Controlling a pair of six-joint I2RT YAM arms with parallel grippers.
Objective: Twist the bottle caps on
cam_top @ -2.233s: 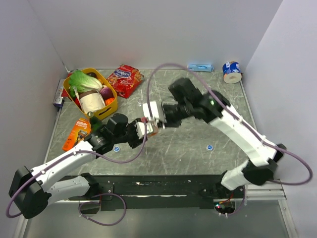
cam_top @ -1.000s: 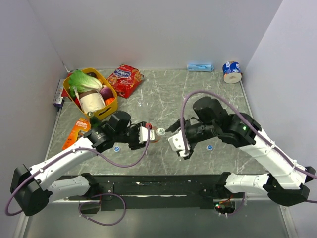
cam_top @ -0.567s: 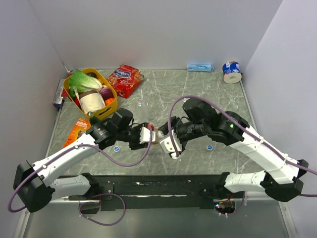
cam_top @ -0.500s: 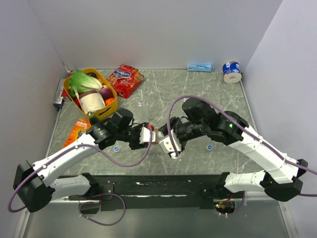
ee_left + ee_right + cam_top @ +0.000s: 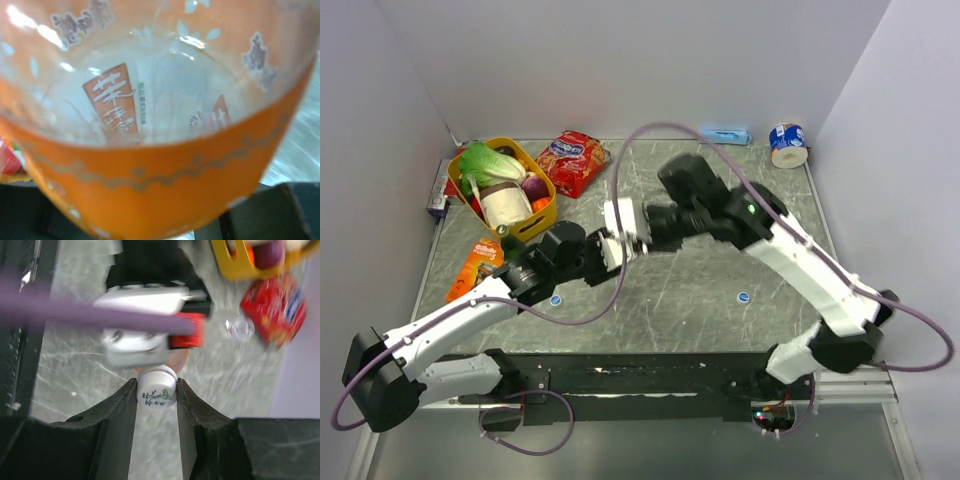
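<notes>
Right wrist view: right gripper narrow, pinching the whitish cap at frame centre.
Cap: appears seated on the orange bottle, at its neck.
Left gripper: clamped round that bottle, mid-frame overhead.
Risk: a tilted cap could cross-thread, and the bottle might twist in its hold.

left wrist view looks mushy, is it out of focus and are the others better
Left wrist: the orange bottle fills the frame too close, soft, glare top left. Right wrist: the white cap is fairly sharp, background smeared. Top view: sharp except for the blurred right arm, evenly lit.
</notes>
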